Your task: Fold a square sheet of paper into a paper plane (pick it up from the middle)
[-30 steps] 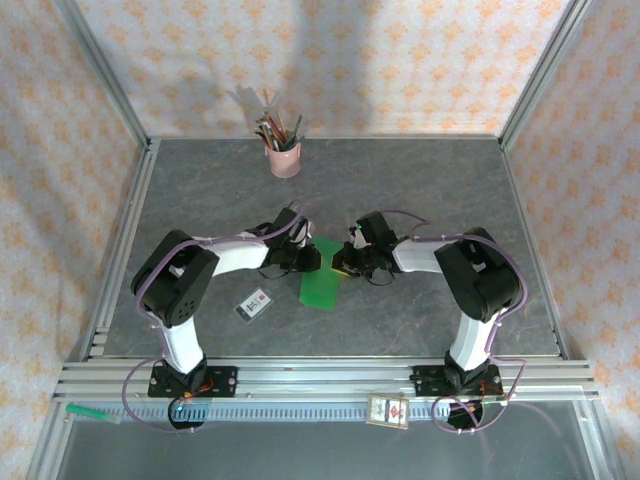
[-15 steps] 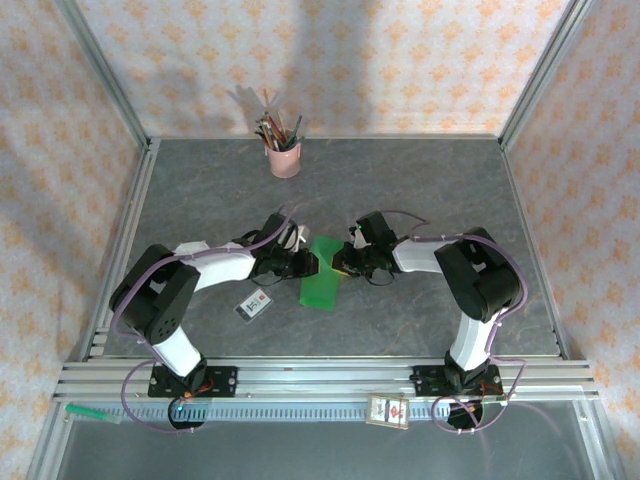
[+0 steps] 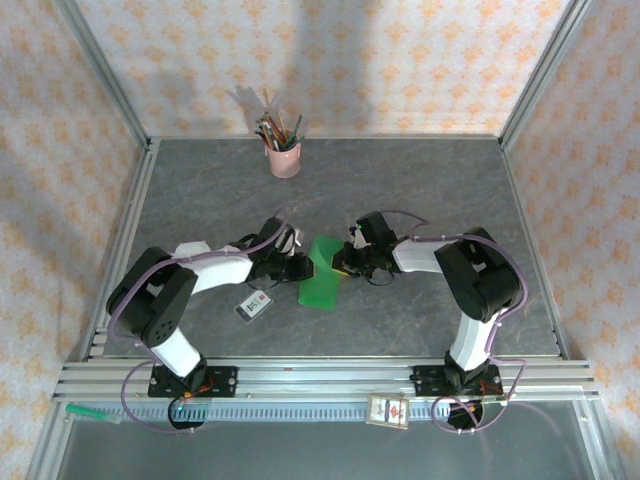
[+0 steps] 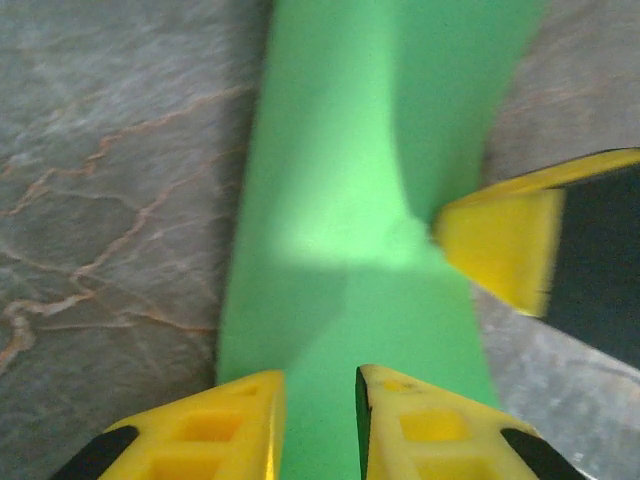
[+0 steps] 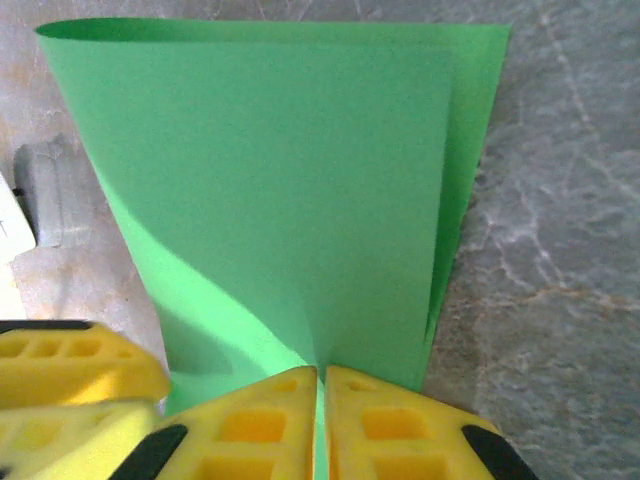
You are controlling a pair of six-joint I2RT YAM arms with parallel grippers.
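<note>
The square sheet of paper [image 3: 320, 286] is bright green and folded over into a narrower shape. It lies on the grey table between both grippers. My right gripper [image 3: 341, 262] is shut on its right edge, and in the right wrist view the closed fingertips [image 5: 322, 374] pinch the sheet [image 5: 280, 170], which bows upward. My left gripper [image 3: 302, 265] sits at the paper's left side. Its two fingers [image 4: 320, 385] stand slightly apart, open, over the green surface [image 4: 340, 190]. One right finger [image 4: 500, 245] shows opposite them.
A pink cup of pencils [image 3: 284, 158] stands at the back of the table. A small white dark-bordered card [image 3: 254, 304] lies just left of the paper, below the left arm. Another card [image 3: 388, 410] rests on the front rail.
The left arm has shifted, and its gripper has risen slightly at the paper's left edge. The right gripper keeps its pinch in place.
</note>
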